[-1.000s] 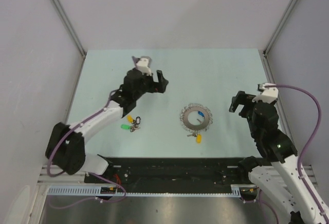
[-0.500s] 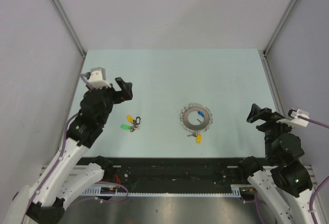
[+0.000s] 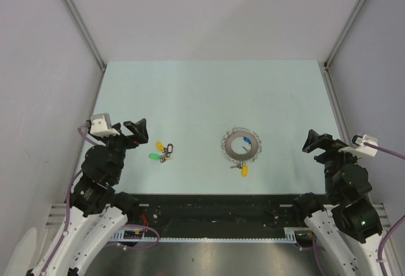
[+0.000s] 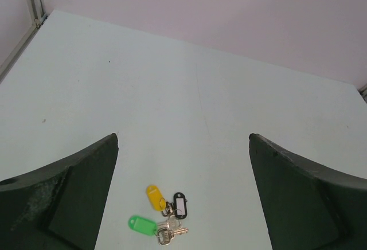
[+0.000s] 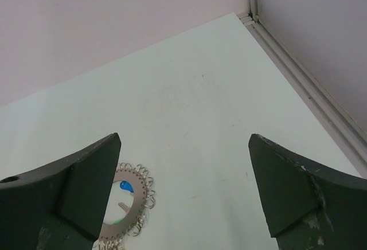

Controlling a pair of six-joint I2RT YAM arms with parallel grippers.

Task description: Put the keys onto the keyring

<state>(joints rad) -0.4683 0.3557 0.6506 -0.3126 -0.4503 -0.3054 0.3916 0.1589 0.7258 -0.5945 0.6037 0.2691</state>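
A bunch of keys with yellow, green and black-and-white tags lies on the pale table, left of centre; it also shows low in the left wrist view. The keyring, a silver disc fringed with small rings, lies right of centre with a blue tag inside it and a yellow-tagged key at its near edge. It shows partly in the right wrist view. My left gripper is open and empty, drawn back near the left edge. My right gripper is open and empty, near the right edge.
Grey walls with metal frame rails enclose the table on three sides. The black rail with both arm bases runs along the near edge. A raised border runs along the table's right side.
Both arms have pulled back from over the table toward their bases, the left arm by far the most. The keys and the keyring have not moved.
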